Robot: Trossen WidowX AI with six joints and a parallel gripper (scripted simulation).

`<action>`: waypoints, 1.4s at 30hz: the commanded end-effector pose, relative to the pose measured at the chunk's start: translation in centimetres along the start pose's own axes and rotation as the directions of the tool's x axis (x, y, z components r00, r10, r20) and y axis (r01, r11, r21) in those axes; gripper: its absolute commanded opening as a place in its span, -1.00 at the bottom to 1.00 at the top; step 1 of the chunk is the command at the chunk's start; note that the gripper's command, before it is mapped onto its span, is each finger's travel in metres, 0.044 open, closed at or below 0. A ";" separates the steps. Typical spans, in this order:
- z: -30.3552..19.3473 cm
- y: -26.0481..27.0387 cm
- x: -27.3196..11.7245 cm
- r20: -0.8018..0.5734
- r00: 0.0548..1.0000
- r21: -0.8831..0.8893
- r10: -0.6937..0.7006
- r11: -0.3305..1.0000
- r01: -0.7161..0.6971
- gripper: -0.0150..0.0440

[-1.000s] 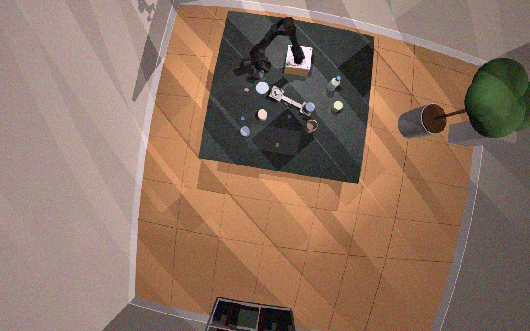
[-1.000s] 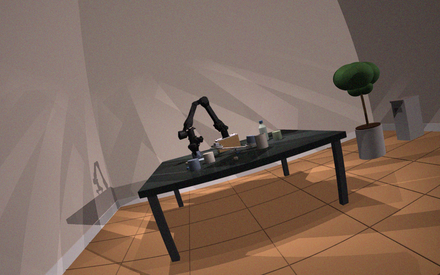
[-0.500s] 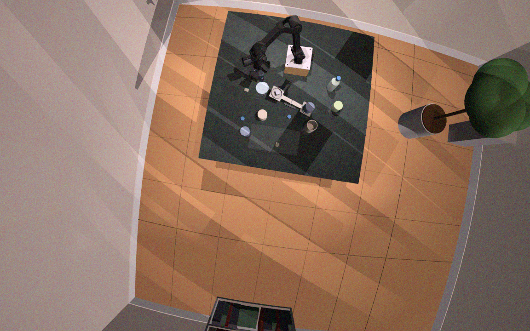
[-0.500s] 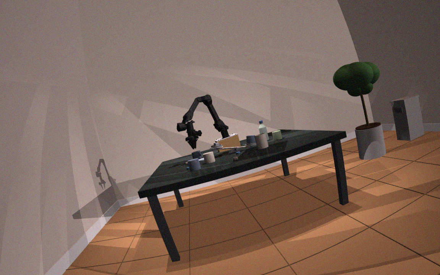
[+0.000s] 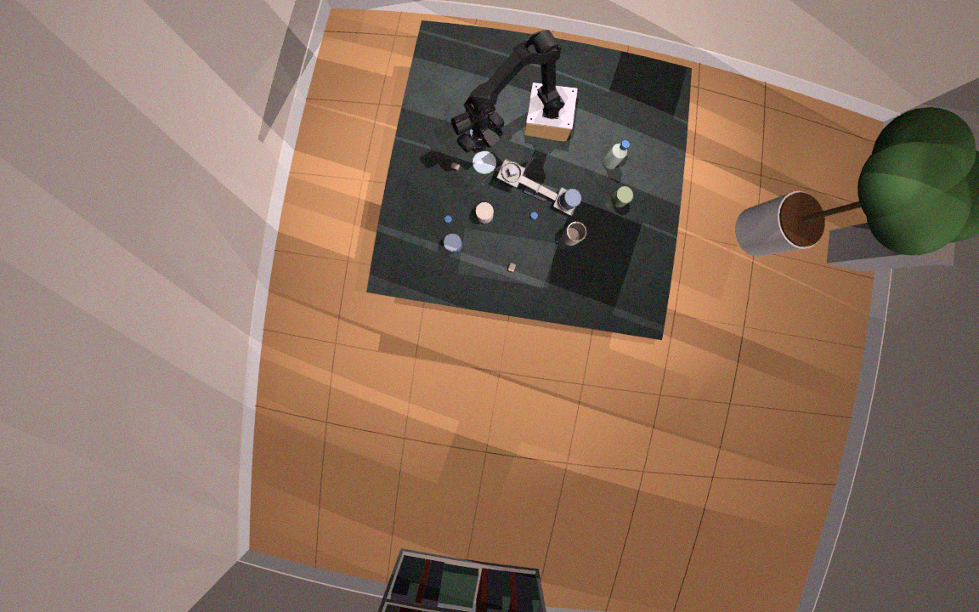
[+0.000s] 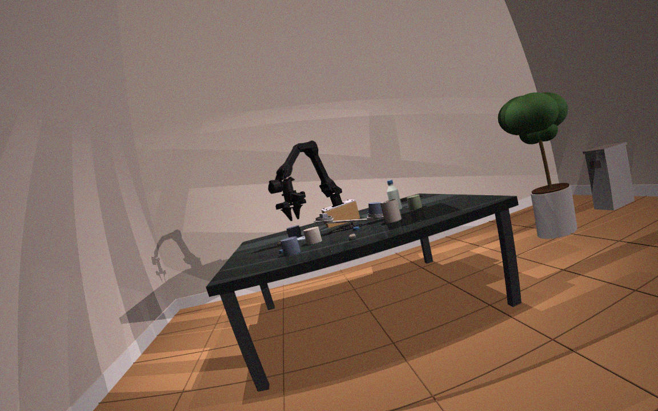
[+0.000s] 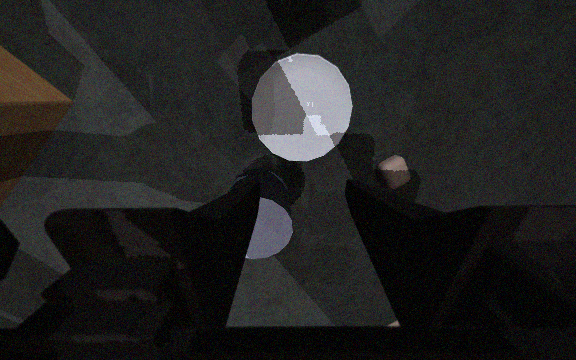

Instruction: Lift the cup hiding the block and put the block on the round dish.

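tabletop (image 5: 432, 266) (image 6: 280, 261): dark, matt | floor (image 5: 432, 426) (image 6: 372, 332): wood-like | round dish (image 5: 483, 161) (image 7: 302, 107): pale, smooth

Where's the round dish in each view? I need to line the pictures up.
Top: the round dish is upper centre, just left of the balance.
Exterior: a white sliver left of centre, mostly hidden behind the cream cup.
Wrist: upper centre, in full.
Shared landmark: the arm's wooden base, at the wrist view's left edge.
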State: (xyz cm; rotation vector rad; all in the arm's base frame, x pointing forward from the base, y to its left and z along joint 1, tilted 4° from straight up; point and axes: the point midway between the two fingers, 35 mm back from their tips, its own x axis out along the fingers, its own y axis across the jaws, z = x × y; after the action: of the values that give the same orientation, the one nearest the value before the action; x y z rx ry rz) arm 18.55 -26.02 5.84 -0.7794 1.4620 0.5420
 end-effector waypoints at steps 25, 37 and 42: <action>8.4 -0.3 -1.6 0.007 1.000 0.785 0.021 0.619 -0.018 0.39; 11.8 0.1 -2.3 0.014 1.000 0.965 0.027 0.263 -0.021 0.39; 13.2 0.6 -2.5 0.013 0.999 0.995 0.037 0.097 -0.017 0.39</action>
State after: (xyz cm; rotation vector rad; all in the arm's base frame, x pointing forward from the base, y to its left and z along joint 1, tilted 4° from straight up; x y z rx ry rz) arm 26.48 -16.09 7.43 0.3604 1.4514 -0.4873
